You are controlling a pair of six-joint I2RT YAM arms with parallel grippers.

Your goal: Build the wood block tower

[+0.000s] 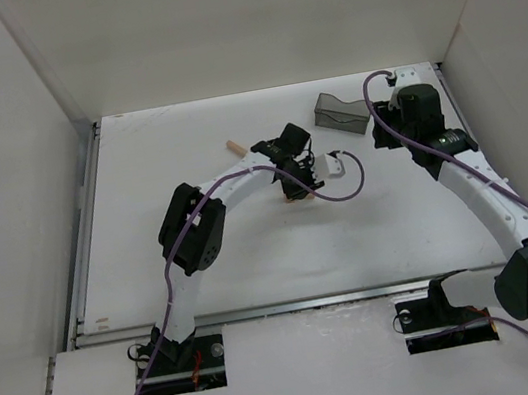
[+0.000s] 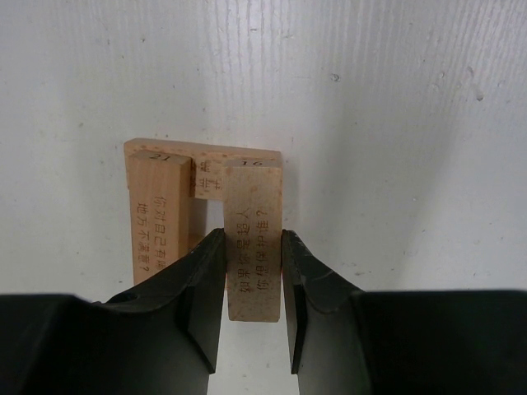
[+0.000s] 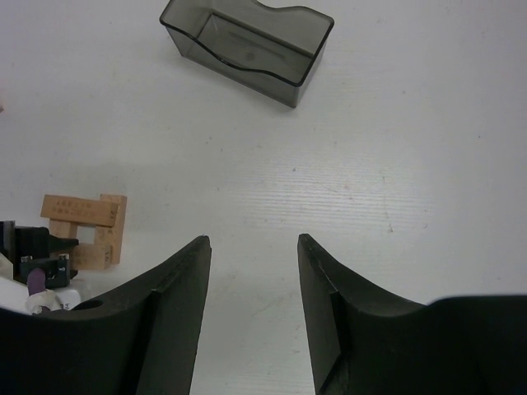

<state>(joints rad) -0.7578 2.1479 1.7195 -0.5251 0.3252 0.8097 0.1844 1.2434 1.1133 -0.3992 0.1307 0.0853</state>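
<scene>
Tower (image 3: 82, 206) sits mid-table, directly under left gripper (image 2: 254, 247). Fingers clamped on middle of wood block (image 2: 254, 193). Block's long axis runs straight away from fingers, parallel to neighbour bar (image 2: 158, 214), across crosswise bar beneath. Right gripper (image 3: 254, 271) jaws apart, empty, well off toward grey bin (image 3: 306, 70). Left arm nearer; release looks next.
</scene>
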